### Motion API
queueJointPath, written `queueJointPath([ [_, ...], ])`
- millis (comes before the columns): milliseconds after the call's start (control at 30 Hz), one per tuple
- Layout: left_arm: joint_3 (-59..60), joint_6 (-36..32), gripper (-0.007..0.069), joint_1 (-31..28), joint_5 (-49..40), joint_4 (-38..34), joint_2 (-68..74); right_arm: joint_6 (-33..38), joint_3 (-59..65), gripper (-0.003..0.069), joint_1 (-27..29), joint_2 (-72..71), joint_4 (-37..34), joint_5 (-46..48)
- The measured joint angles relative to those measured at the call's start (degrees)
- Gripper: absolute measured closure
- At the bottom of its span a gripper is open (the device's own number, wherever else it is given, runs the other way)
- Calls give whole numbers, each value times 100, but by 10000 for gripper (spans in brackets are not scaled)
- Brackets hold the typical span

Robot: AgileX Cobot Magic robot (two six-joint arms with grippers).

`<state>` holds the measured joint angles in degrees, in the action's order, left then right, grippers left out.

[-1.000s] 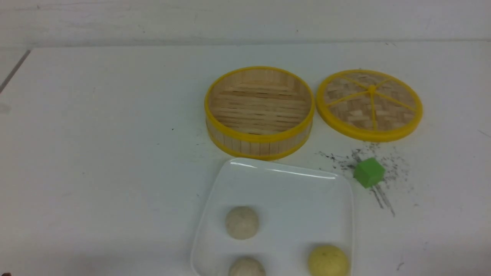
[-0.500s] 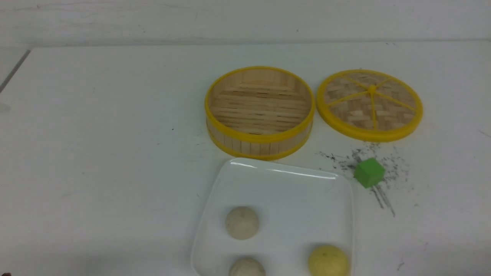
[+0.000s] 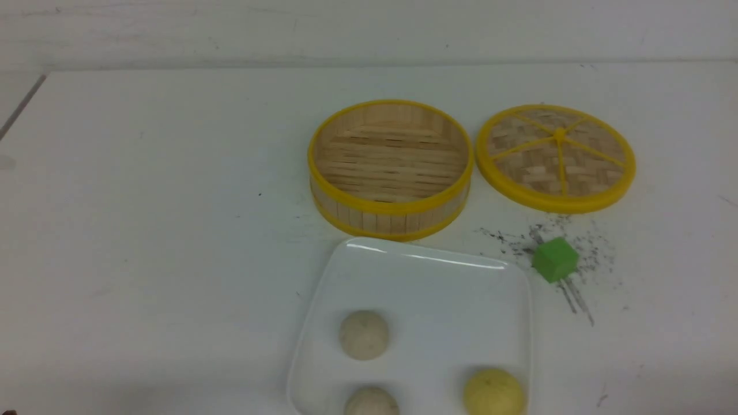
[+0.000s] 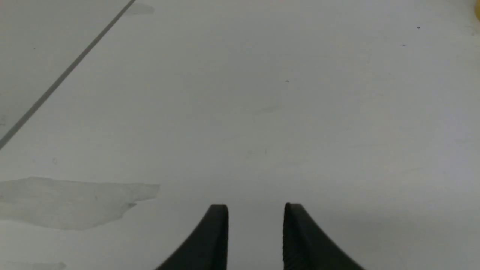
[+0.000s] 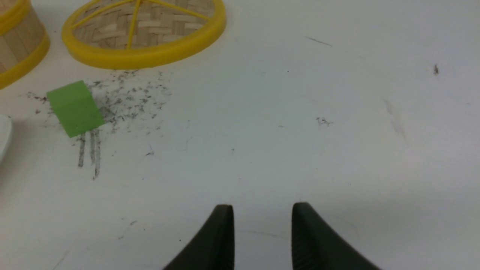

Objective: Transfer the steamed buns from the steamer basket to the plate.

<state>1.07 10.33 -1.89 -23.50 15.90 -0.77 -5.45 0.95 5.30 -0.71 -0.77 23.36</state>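
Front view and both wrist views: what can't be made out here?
- Large glossy white square plate: near edge cut off by the front view's bottom.
- Lower off-white round bun and pale yellow round bun: partly cropped there too.
- Round wooden-slat steamer basket: near floor hidden by its wall.

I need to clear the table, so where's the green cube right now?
In the front view the green cube sits on the table on the robot's right, just beyond the plate's far right corner and nearer than the woven lid, among dark scuff marks.

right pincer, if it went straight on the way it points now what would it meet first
Probably nothing: ahead of the right pincer lies only bare table. The green cube and woven lid sit off to one side.
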Motion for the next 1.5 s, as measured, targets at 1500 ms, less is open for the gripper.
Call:
queueJointPath([
  [1500,0,397,384,0,-23,141,0,0,0,419,-128,0,-7,-2],
])
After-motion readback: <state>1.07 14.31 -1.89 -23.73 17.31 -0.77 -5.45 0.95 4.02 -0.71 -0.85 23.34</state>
